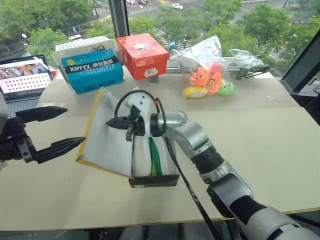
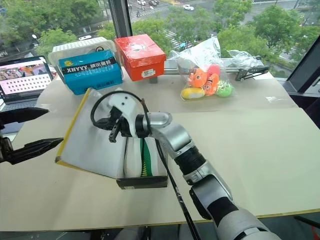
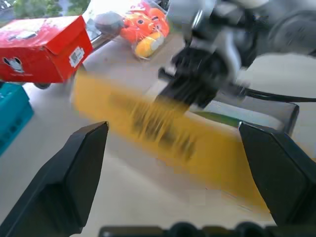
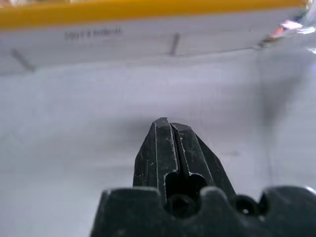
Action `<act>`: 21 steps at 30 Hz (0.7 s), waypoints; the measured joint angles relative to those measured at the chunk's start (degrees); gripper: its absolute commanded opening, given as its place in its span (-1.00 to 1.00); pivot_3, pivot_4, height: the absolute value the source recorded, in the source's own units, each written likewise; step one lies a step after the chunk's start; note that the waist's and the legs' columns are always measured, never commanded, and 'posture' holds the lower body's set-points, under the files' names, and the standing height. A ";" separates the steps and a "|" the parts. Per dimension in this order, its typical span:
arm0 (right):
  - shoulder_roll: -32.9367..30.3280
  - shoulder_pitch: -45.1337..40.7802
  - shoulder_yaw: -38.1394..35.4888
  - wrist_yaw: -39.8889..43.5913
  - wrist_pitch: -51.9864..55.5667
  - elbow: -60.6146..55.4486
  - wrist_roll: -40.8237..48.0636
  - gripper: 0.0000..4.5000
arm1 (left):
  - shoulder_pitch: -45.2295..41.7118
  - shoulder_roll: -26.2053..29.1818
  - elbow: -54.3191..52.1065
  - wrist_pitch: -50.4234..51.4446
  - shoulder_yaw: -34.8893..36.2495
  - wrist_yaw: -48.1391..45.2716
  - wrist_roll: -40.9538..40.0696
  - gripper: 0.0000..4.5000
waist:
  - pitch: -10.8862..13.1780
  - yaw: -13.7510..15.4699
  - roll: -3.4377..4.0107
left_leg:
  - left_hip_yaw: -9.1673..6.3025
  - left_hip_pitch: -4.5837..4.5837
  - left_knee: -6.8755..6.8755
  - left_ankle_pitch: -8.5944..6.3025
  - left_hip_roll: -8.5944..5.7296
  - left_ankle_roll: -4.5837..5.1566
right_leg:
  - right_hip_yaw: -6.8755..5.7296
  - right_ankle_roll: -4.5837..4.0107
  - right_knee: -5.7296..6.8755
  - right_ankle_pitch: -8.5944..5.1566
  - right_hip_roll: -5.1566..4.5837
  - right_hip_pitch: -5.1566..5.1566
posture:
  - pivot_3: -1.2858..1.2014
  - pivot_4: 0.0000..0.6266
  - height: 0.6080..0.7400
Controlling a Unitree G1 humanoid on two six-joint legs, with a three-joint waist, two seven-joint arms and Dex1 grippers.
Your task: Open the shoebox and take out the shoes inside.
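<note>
Cardboard-light and stiff, the shoebox (image 1: 150, 165) sat mid-table with its lid up, my right gripper (image 1: 114, 122) pinched shut against the white lining, left gripper (image 1: 65, 130) spread empty; I'd grasp the shoes (image 1: 150, 155) by their collars.

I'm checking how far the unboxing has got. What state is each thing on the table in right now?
shoebox: open, yellow lid swung up to the robot's left.
shoes: inside the box, not taken out.
right gripper: shut, holding nothing, against the lid's white inside.
left gripper: open, empty, apart from the lid.
blue box: closed.
red-orange box: closed.
plush toys: wrapped in clear plastic.
laptop: open, screen lit.
</note>
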 measured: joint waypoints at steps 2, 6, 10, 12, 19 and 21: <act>-0.05 0.04 -0.04 0.12 -0.58 0.00 -1.13 -0.97 | 2.11 0.00 -0.79 0.45 -0.01 -0.55 -0.02 1.00 | -0.01 0.03 -0.02 | 0.00 -0.01 0.00 0.00 0.01 0.00 | -0.01 -0.01 -0.01 0.01 0.01 -0.01 | 0.03 -0.52 0.99; -2.94 1.81 -0.64 0.20 0.87 -4.32 -1.75 -0.97 | 2.29 0.48 -0.90 -0.11 -1.29 -0.32 0.01 1.00 | -0.01 0.07 -0.01 | -0.01 -0.01 -0.01 -0.01 0.01 -0.01 | -0.01 -0.02 0.00 0.01 0.01 0.00 | 0.03 -0.52 0.99; -8.64 2.97 -3.45 0.27 6.51 -11.21 -1.26 -0.97 | 1.08 0.80 0.39 -2.04 -6.81 -0.30 0.60 1.00 | -0.01 0.10 -0.02 | 0.00 -0.10 -0.01 -0.02 0.00 0.01 | 0.01 -0.04 0.00 0.03 0.01 0.05 | 0.03 -0.52 0.99; -12.96 3.03 -5.72 1.28 10.66 -16.66 0.22 -0.97 | -0.46 0.85 1.67 -4.08 -10.84 -0.28 1.45 1.00 | 0.00 0.17 -0.01 | 0.00 -0.12 -0.04 -0.03 0.01 0.02 | 0.01 -0.05 0.00 0.03 0.01 0.05 | 0.03 -0.52 0.99; -28.68 3.46 -6.04 7.56 21.98 -32.65 2.44 -0.20 | -3.29 -0.50 7.61 -12.87 -27.25 -0.73 10.19 1.00 | 0.00 -0.26 -0.01 | 0.14 -0.12 -0.06 -0.26 0.06 0.39 | 0.06 -0.07 -0.02 0.04 0.01 0.02 | 0.03 -0.52 0.99; -28.14 4.20 -4.34 6.87 24.31 -33.43 2.28 0.10 | -4.83 -1.08 8.40 -14.29 -30.78 -0.72 11.41 1.00 | 0.00 -0.35 -0.01 | 0.16 -0.11 -0.06 -0.26 0.16 0.39 | 0.05 -0.17 -0.02 0.10 0.07 0.01 | 0.03 -0.52 0.99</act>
